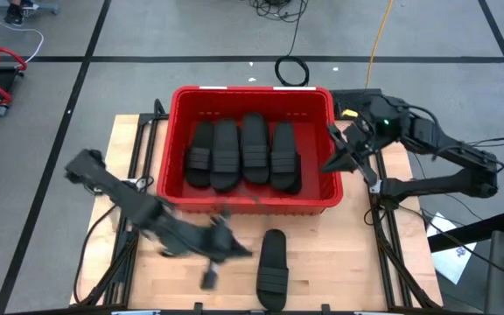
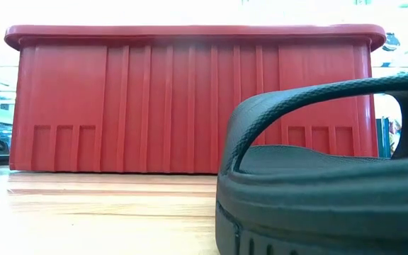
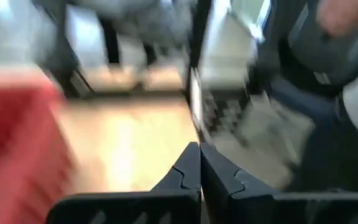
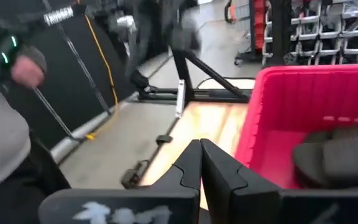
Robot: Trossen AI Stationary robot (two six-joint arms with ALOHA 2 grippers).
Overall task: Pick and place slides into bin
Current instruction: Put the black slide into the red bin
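One slide (image 1: 272, 267) left on the table, at least five lying in the bin (image 1: 178, 188). Left gripper (image 1: 210, 278) high above the table — fingers pressed together, empty. Right gripper (image 1: 334, 162) likewise closed, empty, at the bin's side.

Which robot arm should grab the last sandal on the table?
Probably the left. Its tool, shut and empty, is high above the table, near the loose slide. The right tool, also shut, is up by the far right wall of the bin, farther away.
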